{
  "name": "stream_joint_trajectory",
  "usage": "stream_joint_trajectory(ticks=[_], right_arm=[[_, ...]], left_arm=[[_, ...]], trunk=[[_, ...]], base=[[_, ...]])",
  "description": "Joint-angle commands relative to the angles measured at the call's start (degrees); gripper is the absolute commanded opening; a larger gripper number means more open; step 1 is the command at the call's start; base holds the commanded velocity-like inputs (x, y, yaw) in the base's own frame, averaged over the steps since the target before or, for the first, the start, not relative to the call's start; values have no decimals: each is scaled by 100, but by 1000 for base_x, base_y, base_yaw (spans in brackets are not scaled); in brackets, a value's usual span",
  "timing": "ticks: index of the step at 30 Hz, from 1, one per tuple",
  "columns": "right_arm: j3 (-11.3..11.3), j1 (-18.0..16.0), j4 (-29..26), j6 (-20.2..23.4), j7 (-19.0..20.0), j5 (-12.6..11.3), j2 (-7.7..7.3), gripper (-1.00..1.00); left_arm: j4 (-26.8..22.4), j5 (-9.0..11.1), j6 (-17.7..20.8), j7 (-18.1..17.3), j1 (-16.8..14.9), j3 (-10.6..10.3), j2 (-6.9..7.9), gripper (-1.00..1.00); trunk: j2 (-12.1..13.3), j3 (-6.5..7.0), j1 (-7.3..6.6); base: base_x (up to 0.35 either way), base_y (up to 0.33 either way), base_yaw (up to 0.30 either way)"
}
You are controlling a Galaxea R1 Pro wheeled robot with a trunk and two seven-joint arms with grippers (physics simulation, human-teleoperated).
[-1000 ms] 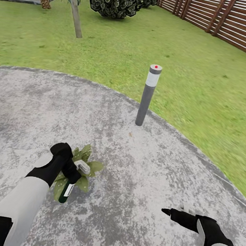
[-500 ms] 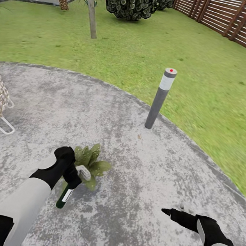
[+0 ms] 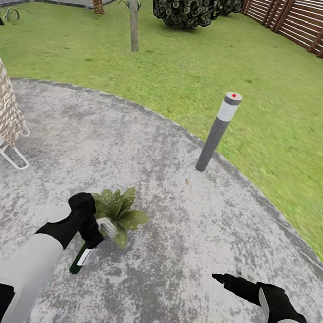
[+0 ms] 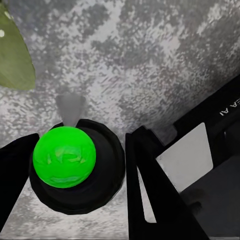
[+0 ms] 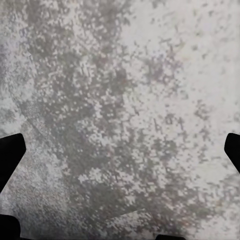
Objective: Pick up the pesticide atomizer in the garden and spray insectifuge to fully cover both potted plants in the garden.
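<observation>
the left gripper reaches forward, clenched on the tilted bottle, just beside the plant. the right gripper hovers spread over the patio.

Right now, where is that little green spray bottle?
In the head view the pesticide atomizer is low on the left, held in the left gripper over the patio, beside the potted plant.

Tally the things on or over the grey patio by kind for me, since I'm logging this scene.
Potted plant: 1
Atomizer, held in the left gripper: 1
Bollard lamp: 1
Wicker chair: 1
Total: 4
</observation>
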Motion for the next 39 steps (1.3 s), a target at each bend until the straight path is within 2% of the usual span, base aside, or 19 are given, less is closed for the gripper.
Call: stream_joint_trajectory(ticks=[1,4,14,24,28,39], right_arm=[[-49,-4,-9,30,45,52,5,100],[-49,-4,-9,30,44,52,5,100],[-47,-4,-9,30,42,52,5,100],[-48,-4,-9,30,43,52,6,100],[-49,-4,-9,30,42,52,5,100],[-48,-4,-9,30,47,52,6,100]], left_arm=[[-5,-51,60,-57,-2,-3,36,-100],[-12,-43,60,-44,0,0,95,-100],[-30,-36,49,19,4,3,96,-100],[-223,-24,51,128,4,-3,11,-100],[-311,-24,52,130,4,-3,-31,-100],[-321,-24,52,130,2,1,-36,-100]], trunk=[[-2,-4,-1],[-2,-4,-1],[-2,-4,-1],[-2,-4,-1],[-2,-4,-1],[-2,-4,-1]], base=[[0,0,43],[0,0,16],[0,0,1],[0,-16,175],[0,-247,178],[0,-317,24]])
